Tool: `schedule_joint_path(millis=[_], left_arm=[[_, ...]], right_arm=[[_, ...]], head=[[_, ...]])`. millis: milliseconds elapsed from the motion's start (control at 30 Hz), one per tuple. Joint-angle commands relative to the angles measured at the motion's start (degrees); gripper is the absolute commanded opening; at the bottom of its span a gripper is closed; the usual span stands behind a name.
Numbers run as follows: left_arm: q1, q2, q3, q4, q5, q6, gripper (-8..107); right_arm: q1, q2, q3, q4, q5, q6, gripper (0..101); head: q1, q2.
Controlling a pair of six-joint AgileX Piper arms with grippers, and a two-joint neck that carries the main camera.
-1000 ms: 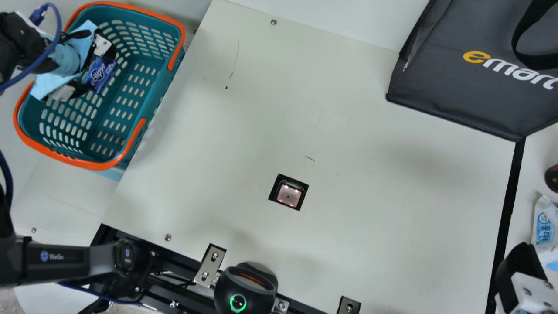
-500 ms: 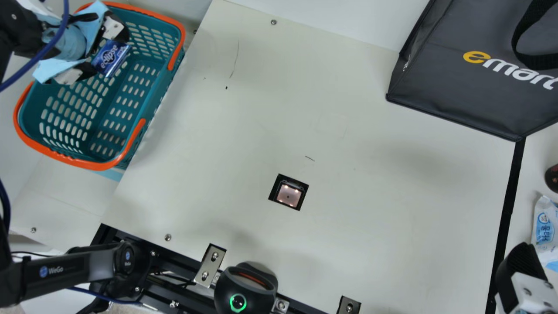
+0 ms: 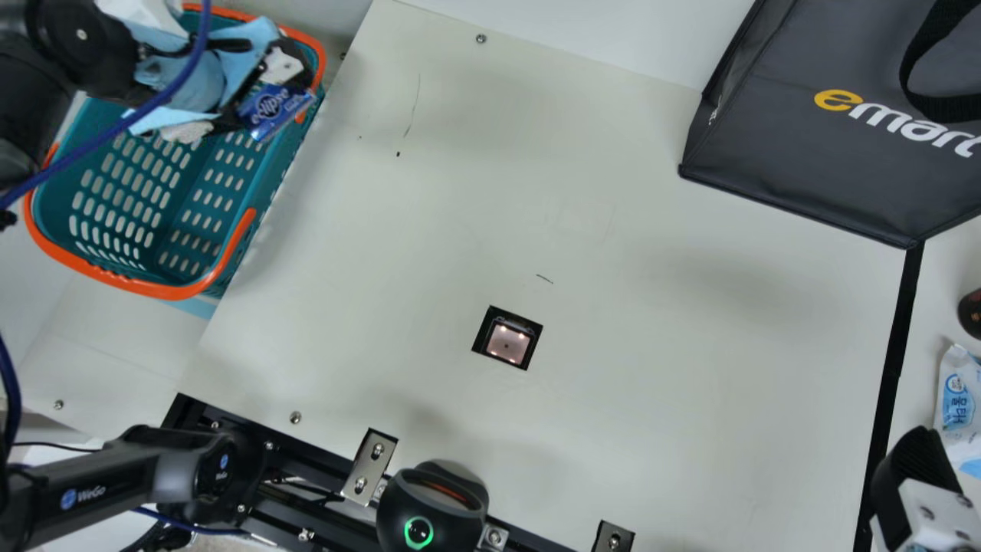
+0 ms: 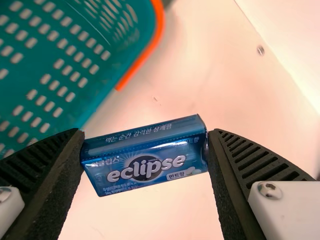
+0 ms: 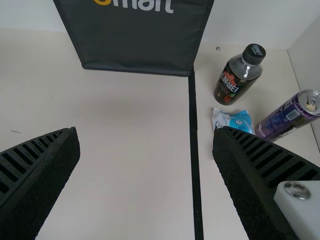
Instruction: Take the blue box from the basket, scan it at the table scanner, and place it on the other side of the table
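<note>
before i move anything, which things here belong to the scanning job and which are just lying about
Part of the job:
blue box, held in the left tool
green basket
scanner window
table

Just lying about:
dark bag
bottle with a black cap
purple can
white and blue packet

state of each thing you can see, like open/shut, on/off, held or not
blue box, closed, held tilted
left gripper, closed on the box
right gripper, open, holding nothing
basket, upright
table scanner, lit
black device, green ring lit
bottle, standing, cap on
can, standing
bag, strap drooping against it
</note>
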Motion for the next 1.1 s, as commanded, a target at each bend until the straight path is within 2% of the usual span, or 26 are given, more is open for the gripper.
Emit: schedule_joint_path(millis=[0,633,1067], left_arm=[[-2.72,-0.20,0.11,-0.32,0.48,0.77,-8],[-22.51,0.60,1.06,1.25,3.24,5.25,-8],[-32.54,4.74,-1.94,4.47,4.89,7.75,-8]], right_arm=[[0.00,0.00,0.00,0.00,0.00,0.00,95],[0.00,0.00,0.00,0.00,0.00,0.00,95],[0.00,0.00,0.00,0.00,0.00,0.00,95]], head=[[-1.66,0.23],[-1.66,0.23],[-1.66,0.23]])
